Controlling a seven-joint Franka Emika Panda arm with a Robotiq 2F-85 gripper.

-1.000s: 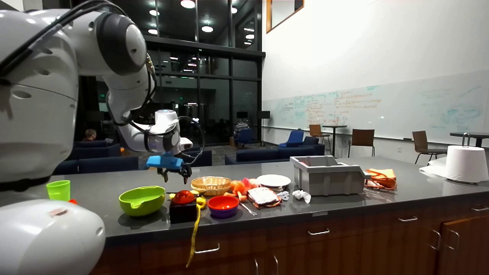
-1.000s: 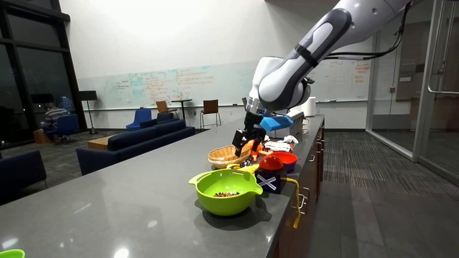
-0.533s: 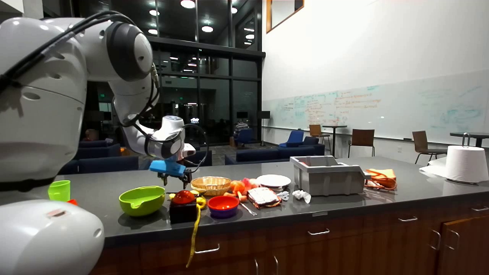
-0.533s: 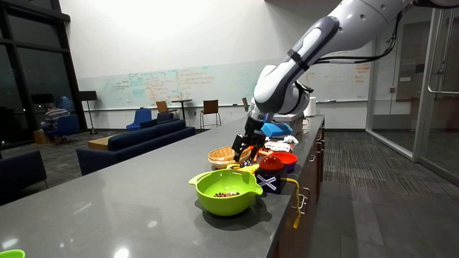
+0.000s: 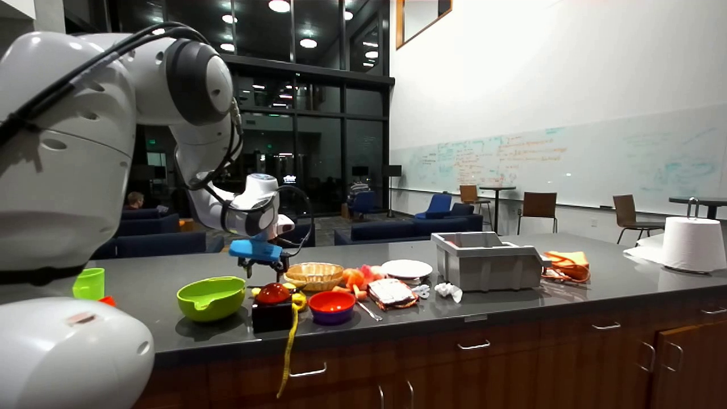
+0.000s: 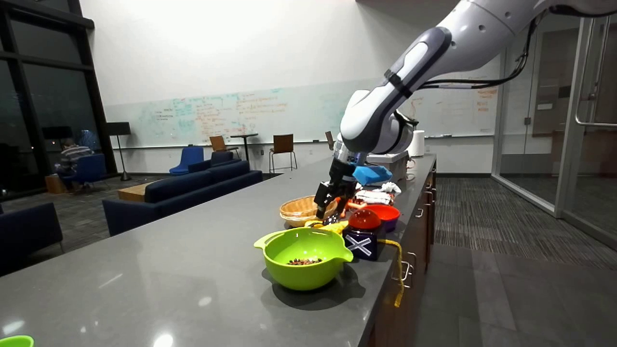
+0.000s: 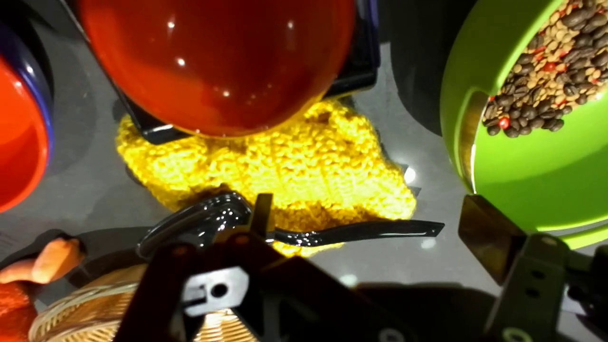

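My gripper [image 7: 373, 223] is open and empty, pointing down above the counter. In the wrist view a shiny black spoon [image 7: 361, 232] lies between its fingers, partly on a yellow knitted cloth [image 7: 285, 166]. The left finger hides part of the spoon near its bowl; the handle end points toward the right finger. I cannot tell whether a finger touches the spoon. In both exterior views the gripper [image 5: 264, 274] [image 6: 330, 212] hangs low, behind a red dome on a black box [image 5: 274, 293] [image 6: 365, 219]. A green bowl [image 6: 303, 270] with beans stands beside it.
A wicker basket [image 5: 314, 275] and a red and purple bowl [image 5: 332, 309] stand close by. Beyond are orange toys [image 5: 353, 278], a wrapped packet [image 5: 392, 292], a white plate [image 5: 406, 268] and a grey bin [image 5: 488, 267]. A yellow strap [image 5: 288, 352] hangs over the counter's front edge.
The gripper has come down and a little to the right in an exterior view, and its fingers point more straight down. The objects on the counter have not moved.
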